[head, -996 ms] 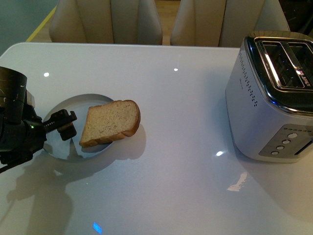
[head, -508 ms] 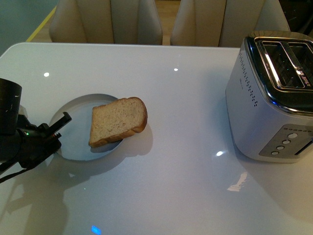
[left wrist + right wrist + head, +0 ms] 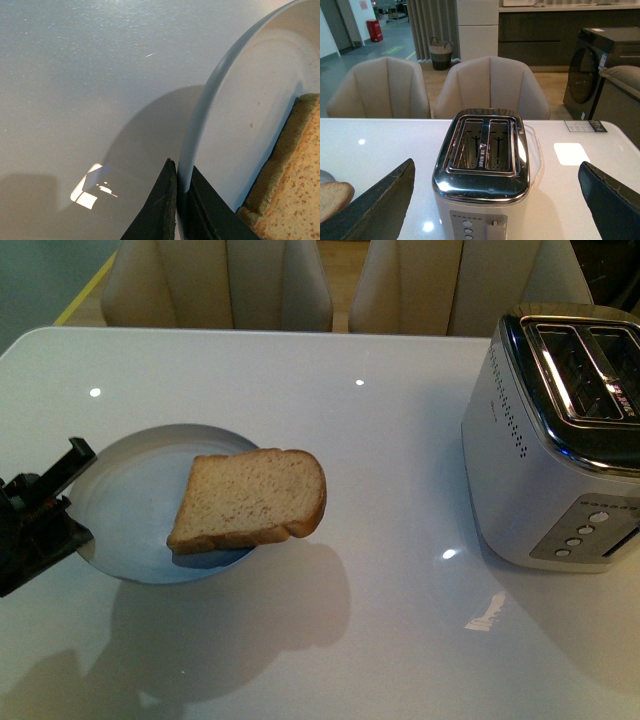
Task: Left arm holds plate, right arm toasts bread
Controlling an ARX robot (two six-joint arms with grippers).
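Pale blue-grey, the plate (image 3: 125, 505) is seen at the lower left of the front view, its rim pinched between the jaws of the left gripper (image 3: 180, 185). Judging by the broad shadow on the white table (image 3: 400, 640), it appears to be raised off the surface, though contact cannot be ruled out. The bread (image 3: 250, 502) lies on the plate, overhanging its right edge. The right gripper (image 3: 496, 167) is spread wide and empty, facing the toaster (image 3: 482, 150), whose slots are vacant. Holding is thus judged done; grasping the slice, loading it and starting the toaster are left.
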